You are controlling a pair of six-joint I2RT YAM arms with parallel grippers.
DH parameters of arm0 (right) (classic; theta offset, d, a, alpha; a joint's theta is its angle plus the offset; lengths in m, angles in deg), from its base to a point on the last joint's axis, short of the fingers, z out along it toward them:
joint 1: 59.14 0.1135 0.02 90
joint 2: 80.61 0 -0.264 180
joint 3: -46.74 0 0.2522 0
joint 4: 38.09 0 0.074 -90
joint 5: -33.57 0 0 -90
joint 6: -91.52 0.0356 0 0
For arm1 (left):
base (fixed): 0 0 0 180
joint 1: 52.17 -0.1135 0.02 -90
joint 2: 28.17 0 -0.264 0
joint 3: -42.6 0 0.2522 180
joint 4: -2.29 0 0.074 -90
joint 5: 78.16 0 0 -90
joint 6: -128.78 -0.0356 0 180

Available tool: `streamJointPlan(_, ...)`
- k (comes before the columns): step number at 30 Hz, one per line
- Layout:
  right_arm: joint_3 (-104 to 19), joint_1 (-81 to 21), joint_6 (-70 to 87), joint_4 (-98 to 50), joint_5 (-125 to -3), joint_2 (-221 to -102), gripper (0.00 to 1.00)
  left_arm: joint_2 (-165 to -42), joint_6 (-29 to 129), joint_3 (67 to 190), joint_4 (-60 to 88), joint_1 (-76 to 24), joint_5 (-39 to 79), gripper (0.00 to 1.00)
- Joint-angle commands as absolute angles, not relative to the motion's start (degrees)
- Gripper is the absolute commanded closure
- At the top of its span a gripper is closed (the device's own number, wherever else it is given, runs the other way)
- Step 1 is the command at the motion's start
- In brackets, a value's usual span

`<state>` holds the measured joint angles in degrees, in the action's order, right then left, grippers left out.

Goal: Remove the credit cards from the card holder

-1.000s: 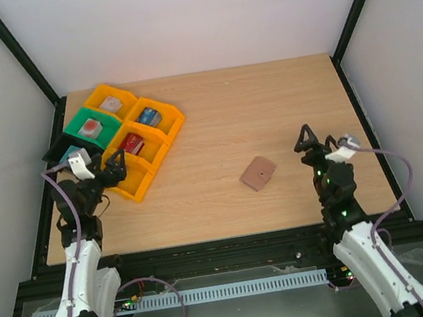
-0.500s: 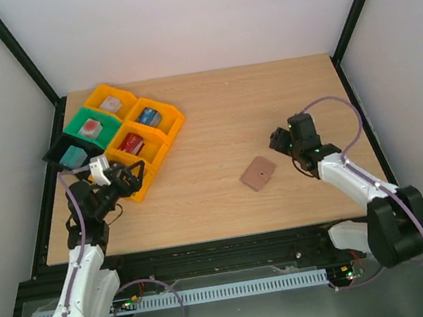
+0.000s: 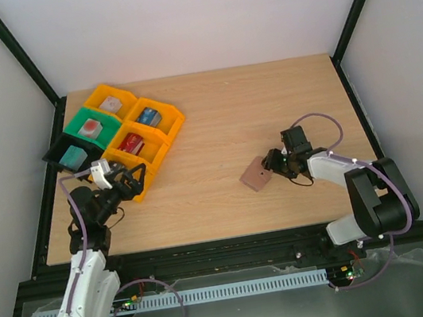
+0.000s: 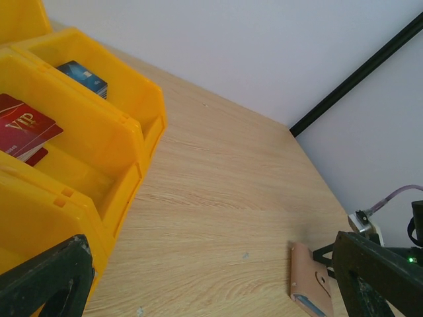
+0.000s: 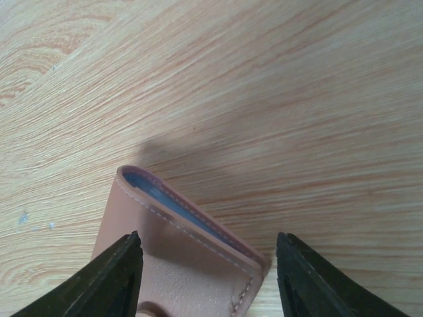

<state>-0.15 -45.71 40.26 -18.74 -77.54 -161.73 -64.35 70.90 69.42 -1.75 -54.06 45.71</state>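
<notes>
Tan leather card holder lay flat on the counter, right under the right tool's tips.
Its mouth, showing the credit cards' blue-grey edge, faced away from that tool, whose jaws stood apart astride it, not yet clamped. The left tool, spread wide and empty, hung well apart.
</notes>
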Motion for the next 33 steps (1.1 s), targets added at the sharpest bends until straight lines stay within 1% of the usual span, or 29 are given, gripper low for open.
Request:
streamJointPlan(1,1.53,-45.82,39.67,-17.56,-81.54,-163.0,0.5,-63.76,70.98,68.57,-3.72,-53.88,45.24,0.01)
streamJointPlan(3,1.54,-45.8,39.64,-17.77,-82.94,-163.51,0.57,-64.15,70.99,68.57,-3.79,-53.86,45.24,0.01)
streamJointPlan(5,1.54,-45.83,39.75,-18.46,-84.97,-163.87,0.68,-64.16,70.9,68.51,-3.89,-53.84,45.24,0.01)
streamJointPlan(6,1.47,-45.79,39.88,-18.83,-85.75,-163.86,0.75,-64.12,70.86,68.49,-3.9,-53.85,45.19,0.0)
streamJointPlan(7,1.51,-45.8,39.77,-19.33,-86.73,-163.84,0.85,-64.05,70.78,68.49,-3.9,-53.85,45.11,0.0)
streamJointPlan(9,1.22,-45.84,39.49,-20.01,-88.2,-163.53,0.97,-64.14,70.6,68.49,-3.84,-53.84,45.23,0.0)
streamJointPlan(11,0.65,-45.84,38.85,-20.69,-90.23,-163.29,0.98,-64.13,70.46,68.49,-3.89,-53.84,45.31,0.01)
streamJointPlan(17,-1.05,-45.77,37.04,-22.85,-99.35,-163.6,0.98,-63.99,70.0,68.27,-5.04,-53.52,46.65,0.01)
streamJointPlan(22,-1.43,-44.3,36.15,-24.15,-104.34,-162.93,0.98,-64.44,67.6,68.58,-6.98,-52.61,47.99,0.0)
streamJointPlan(29,-7.88,-38.35,33.58,-21.23,-103.33,-160.71,0.98,-67.88,55.52,73.13,-1.06,-44.58,49.43,0.01)
streamJointPlan(33,-13.02,-34.5,31.57,-18.79,-103.05,-160.32,0.98,-69.43,49.32,74.46,0.15,-40.33,53.81,0.01)
